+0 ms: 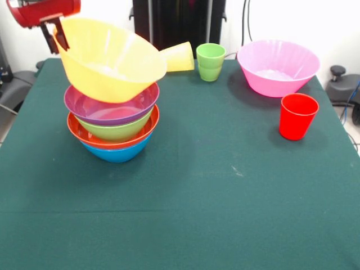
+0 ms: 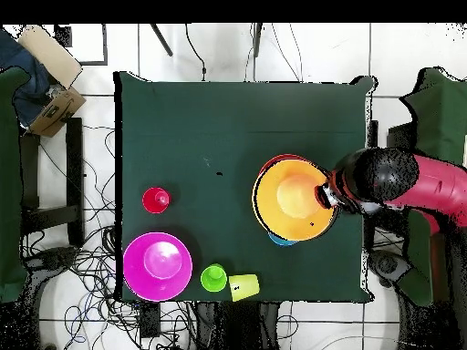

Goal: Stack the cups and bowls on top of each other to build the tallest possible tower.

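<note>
The tower stands at the left: a blue bowl (image 1: 117, 153), a red-orange bowl (image 1: 84, 134), a green bowl (image 1: 115, 130) and a purple bowl (image 1: 107, 107), nested upward. On top, a large yellow-orange bowl (image 1: 107, 59) (image 2: 294, 198) tilts, its left rim raised. My gripper (image 1: 54, 32) (image 2: 324, 194) is shut on that raised rim. Apart from the tower are a pink bowl (image 1: 278, 67) (image 2: 158, 265), a green cup (image 1: 210, 62) (image 2: 213, 277) standing upright, a red cup (image 1: 297, 115) (image 2: 156, 200) also upright, and a yellow cup (image 1: 180, 56) (image 2: 243, 287) lying on its side.
A dark green cloth covers the table (image 1: 197, 197) (image 2: 228, 118). The pink bowl and the green and yellow cups sit close to the table's far edge. Chairs, boxes and cables lie on the floor around the table.
</note>
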`<state>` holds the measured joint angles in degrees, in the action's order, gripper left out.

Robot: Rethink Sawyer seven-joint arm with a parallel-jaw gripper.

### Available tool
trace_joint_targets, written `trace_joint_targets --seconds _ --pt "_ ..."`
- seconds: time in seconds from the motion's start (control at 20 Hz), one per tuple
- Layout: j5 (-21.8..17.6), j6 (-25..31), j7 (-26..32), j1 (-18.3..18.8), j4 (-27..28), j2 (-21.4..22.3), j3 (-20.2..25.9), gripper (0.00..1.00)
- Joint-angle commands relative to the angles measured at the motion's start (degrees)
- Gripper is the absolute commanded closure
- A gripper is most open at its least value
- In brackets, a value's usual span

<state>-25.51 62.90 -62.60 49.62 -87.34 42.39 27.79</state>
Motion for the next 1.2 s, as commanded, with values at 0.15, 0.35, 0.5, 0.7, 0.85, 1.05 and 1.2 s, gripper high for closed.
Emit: trace_joint_targets --seconds 0.15,0.35,0.5,0.7,0.85,1.05,1.2 --pt "1.2 -4.3 -0.3 -1.2 3.0 -5.2 2.3 1.00" --pt "0.3 -5.8 0.0 -1.1 2.9 -6.1 2.1 1.00" --pt "0.4 -5.8 -0.5 -1.3 3.1 -6.4 2.0 1.00" --pt "-0.7 -2.1 -1.3 -3.0 5.0 -6.6 0.7 0.00" --pt "-1.3 -0.6 -0.4 -3.4 6.1 -6.2 0.5 0.00" --pt "-1.3 0.9 -0.2 -3.9 8.0 -6.5 0.2 0.00" --pt "-0.9 3.0 0.7 -4.0 9.7 -6.3 0.3 0.00"
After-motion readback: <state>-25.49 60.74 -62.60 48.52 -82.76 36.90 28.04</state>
